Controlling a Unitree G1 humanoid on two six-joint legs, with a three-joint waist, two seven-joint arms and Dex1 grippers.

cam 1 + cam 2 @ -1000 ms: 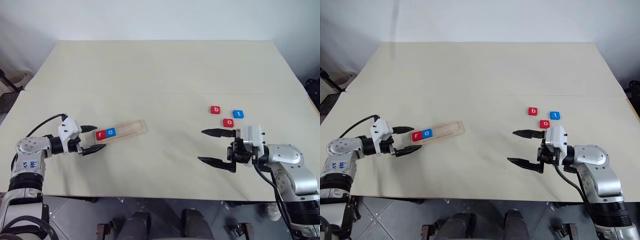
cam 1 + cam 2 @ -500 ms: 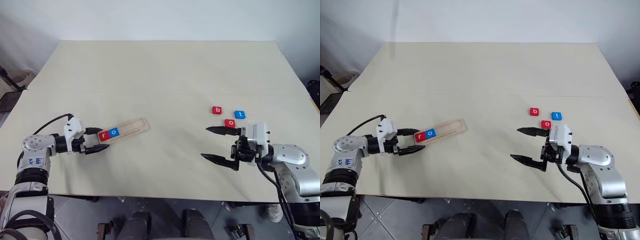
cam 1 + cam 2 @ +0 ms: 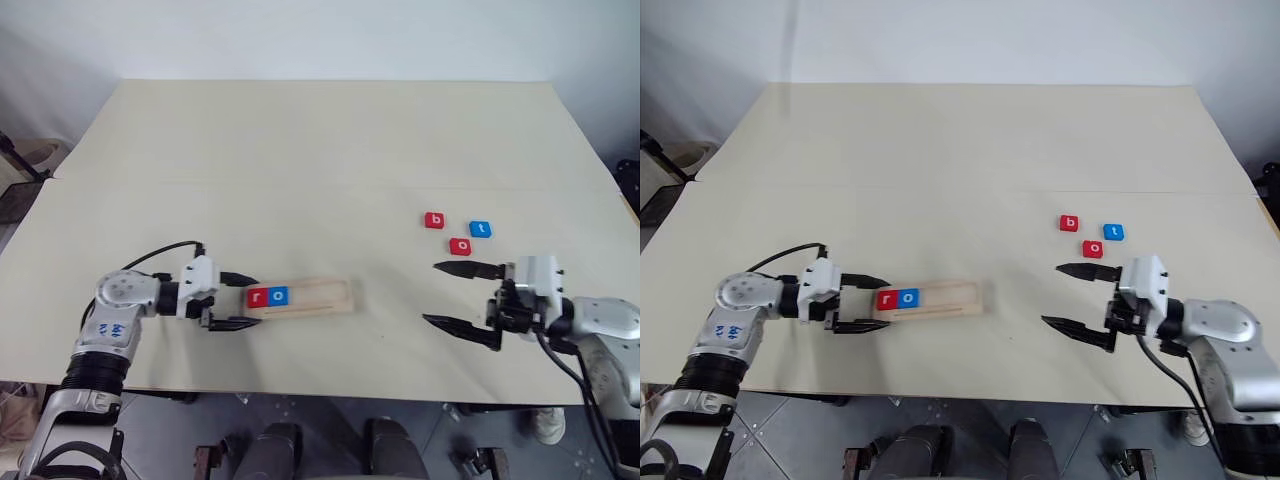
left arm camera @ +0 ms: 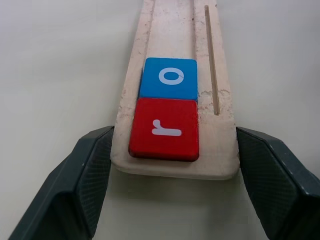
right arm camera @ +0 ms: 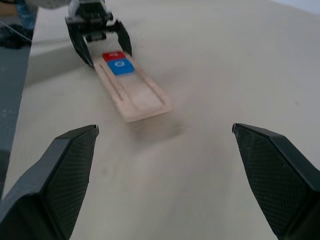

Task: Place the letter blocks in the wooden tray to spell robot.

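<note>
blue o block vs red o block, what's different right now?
The blue o block is blue; the red o block is red. The blue one sits in the wooden tray, edge to edge with the red r block; the red one lies loose on the table, near the b block and t block. Both are flat square tiles with a white lowercase o.

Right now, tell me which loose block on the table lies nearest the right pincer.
The red o block: it lies closest to the right pincer, nearer than the red b and blue t.

Table [image 3: 300, 150] w/ tray [image 3: 315, 297], 5 blocks [image 3: 461, 245]
</note>
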